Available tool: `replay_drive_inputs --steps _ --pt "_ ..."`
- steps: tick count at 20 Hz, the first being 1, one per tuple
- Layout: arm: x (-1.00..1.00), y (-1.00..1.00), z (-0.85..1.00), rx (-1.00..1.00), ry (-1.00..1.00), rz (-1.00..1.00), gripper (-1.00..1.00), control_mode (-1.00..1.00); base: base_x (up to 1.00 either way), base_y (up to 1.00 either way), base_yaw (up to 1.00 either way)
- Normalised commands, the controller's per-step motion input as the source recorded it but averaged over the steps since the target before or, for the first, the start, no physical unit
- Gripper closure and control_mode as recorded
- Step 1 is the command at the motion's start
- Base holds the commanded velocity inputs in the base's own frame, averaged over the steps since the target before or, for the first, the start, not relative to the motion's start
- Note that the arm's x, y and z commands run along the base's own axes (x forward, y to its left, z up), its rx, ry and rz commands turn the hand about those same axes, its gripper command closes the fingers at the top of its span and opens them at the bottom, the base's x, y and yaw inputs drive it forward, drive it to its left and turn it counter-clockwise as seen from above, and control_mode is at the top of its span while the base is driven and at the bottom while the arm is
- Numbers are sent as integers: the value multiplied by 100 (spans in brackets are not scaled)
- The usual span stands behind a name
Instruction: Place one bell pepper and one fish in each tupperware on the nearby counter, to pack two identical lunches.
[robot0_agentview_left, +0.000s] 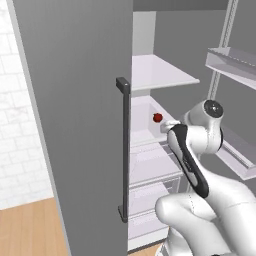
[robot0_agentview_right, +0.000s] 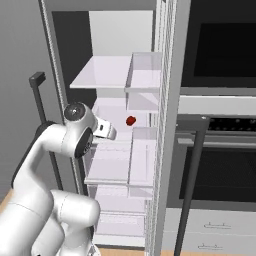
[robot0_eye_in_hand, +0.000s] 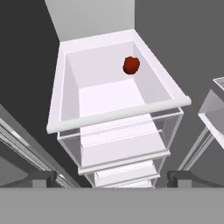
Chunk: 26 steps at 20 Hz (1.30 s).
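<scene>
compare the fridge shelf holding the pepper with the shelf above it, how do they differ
The lower shelf has raised walls like a shallow bin; the upper shelf looks like a flat plate. The lower shelf holds a red bell pepper near its back right corner in the hand view; nothing shows on the upper shelf. The lower shelf sits at about the hand's height, the upper shelf well above it. Both are pale white and inside the open fridge.

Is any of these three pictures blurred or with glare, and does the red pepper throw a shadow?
Left base view: sharp, flat even light, no glare; bell pepper small. Right base view: equally sharp, the oven glass dark, unreflective. Hand view: crisp; no distinct shadow under the pepper on the white fridge bin.
</scene>
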Motion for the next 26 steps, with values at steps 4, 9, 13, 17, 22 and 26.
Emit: replay_drive_inputs --steps 4,9,13,17,22,26 --pt "46 -7 -21 0 0 0 -100 -100 0 0 0" --pt "45 -5 -11 0 6 0 -100 -100 0 0 0" --pt "48 -5 -6 0 8 0 -100 -100 0 0 0" --pt "58 -4 -14 0 9 0 -100 -100 0 0 0" --pt "56 -7 -33 0 2 0 -100 -100 0 0 0" --pt "56 -8 -38 0 0 0 -100 -100 0 0 0"
